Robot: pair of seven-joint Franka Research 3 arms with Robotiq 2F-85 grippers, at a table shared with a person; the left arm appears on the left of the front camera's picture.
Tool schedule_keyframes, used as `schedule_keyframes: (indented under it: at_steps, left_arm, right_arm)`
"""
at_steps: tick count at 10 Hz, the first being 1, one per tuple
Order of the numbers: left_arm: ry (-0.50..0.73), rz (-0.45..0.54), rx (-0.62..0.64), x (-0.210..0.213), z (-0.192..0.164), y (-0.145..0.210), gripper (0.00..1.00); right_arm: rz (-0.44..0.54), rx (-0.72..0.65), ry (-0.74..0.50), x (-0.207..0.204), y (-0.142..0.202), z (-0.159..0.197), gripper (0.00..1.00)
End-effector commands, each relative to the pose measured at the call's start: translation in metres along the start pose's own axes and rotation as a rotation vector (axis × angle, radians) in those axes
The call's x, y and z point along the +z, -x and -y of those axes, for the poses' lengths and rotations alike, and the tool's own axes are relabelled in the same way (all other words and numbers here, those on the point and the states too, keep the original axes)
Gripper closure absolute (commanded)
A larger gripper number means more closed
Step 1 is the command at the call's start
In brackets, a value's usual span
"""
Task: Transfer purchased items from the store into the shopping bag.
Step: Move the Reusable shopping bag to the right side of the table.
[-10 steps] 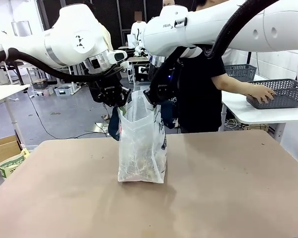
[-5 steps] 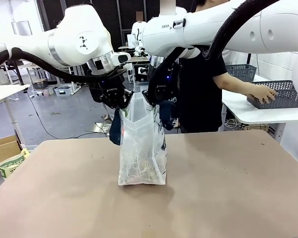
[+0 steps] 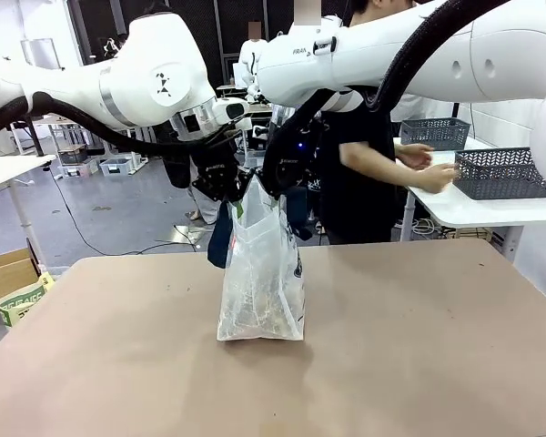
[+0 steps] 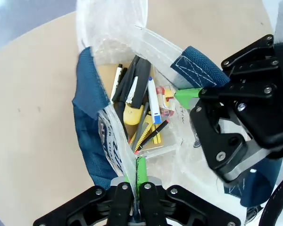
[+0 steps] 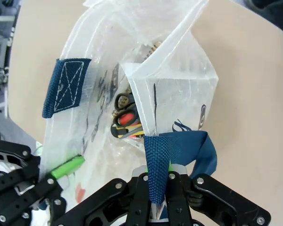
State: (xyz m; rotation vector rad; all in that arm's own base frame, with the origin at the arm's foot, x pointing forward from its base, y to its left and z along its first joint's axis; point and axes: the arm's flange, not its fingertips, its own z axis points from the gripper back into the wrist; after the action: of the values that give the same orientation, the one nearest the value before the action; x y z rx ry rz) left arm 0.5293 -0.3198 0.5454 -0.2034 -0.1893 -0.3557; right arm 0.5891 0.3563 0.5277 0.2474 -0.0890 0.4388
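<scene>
Front view: the shopping bag (image 3: 259, 273) stands upright on the table (image 3: 419, 364), near its middle and toward the far edge, with its mouth held up between my two arms. My left end effector (image 3: 226, 187) is pinched on the left side of the rim and my right end effector (image 3: 275, 177) on the right side, the two close together. Beyond the table a person's hands move beside a dark mesh basket (image 3: 508, 173) on a side table at the far right, well apart from the bag. I judge more items may come from there, so the filling is partly done, not finished

Left wrist view: my left fingers are closed tight on the translucent rim, with a navy strap handle (image 4: 87, 89) hanging just beside them. Down inside lie pens and markers (image 4: 146, 106), which I count as already transferred

Right wrist view: my right fingers are clamped on the other navy strap where it meets the rim. The mouth gapes only narrowly and one side panel folds inward, which I judge could block whatever is dropped in next
</scene>
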Motion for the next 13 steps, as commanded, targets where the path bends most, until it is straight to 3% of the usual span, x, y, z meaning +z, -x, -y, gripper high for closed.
schedule_keyframes:
  at_steps: [1,11,13]
  left_arm:
    - [-0.021,0.025,-0.009,-0.002,0.006,-0.005,1.00]
    - [0.010,0.056,-0.037,-0.002,0.021,-0.005,1.00]
    - [0.065,0.078,-0.049,0.002,0.019,-0.001,0.61]
  right_arm:
    - [0.014,-0.049,0.001,0.001,-0.007,-0.009,1.00]
    - [0.025,-0.102,0.006,0.000,-0.011,-0.015,1.00]
    - [0.023,-0.101,0.009,-0.001,-0.012,-0.015,1.00]
